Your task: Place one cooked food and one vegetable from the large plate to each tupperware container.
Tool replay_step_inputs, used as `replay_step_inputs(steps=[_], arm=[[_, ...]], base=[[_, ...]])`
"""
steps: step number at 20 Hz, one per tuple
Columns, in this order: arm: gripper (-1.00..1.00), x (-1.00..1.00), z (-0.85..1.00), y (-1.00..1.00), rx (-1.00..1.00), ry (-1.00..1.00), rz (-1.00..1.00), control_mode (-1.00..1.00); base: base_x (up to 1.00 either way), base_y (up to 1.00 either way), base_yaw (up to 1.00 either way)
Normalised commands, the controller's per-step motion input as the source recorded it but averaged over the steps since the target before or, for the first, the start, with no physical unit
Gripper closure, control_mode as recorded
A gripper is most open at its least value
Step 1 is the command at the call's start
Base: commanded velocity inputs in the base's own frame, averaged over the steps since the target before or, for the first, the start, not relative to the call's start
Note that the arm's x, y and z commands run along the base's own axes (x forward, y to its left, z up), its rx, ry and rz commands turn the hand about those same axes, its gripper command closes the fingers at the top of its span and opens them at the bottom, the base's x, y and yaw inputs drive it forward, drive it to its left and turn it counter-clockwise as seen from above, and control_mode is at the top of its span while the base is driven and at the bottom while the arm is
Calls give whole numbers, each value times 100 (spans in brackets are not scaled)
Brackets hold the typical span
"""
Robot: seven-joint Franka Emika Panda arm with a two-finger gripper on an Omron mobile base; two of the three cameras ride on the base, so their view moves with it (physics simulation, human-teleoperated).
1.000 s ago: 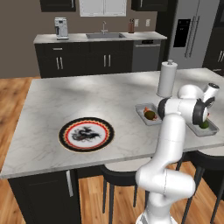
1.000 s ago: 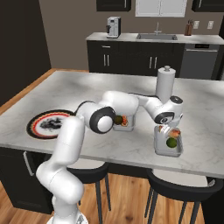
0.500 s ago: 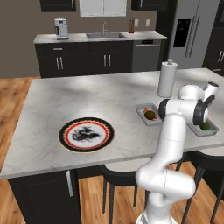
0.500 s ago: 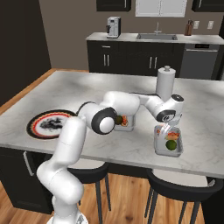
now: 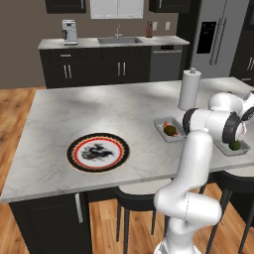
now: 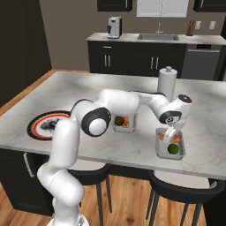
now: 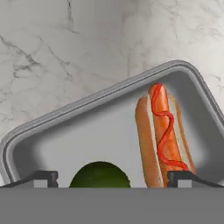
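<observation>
Claw (image 7: 113,177) now spread wide, was shut; hot dog (image 7: 161,133) released into tray (image 6: 170,142). Two trays; one plate (image 5: 97,152).

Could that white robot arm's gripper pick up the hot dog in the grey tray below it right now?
Probably yes. The gripper hangs open just above the grey tray, and the hot dog with its red sauce line lies uncovered beside a dark green round vegetable, nothing over it.

Grey tray (image 7: 57,127); red-squiggled hot dog (image 7: 162,135); dark green vegetable (image 7: 99,176).
</observation>
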Motion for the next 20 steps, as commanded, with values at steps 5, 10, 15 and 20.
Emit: replay_step_inputs(steps=[5, 10, 15, 20], arm=[[-100, -81, 90, 54, 0, -6, 8, -100], [-100, -72, 92, 95, -2, -9, 6, -100], [-100, -61, 85, 100, -1, -13, 2, -100], [-100, -61, 87, 100, -5, -20, 8, -100]], base=[[0, 0, 0], [0, 0, 0], [0, 0, 0], [0, 0, 0]])
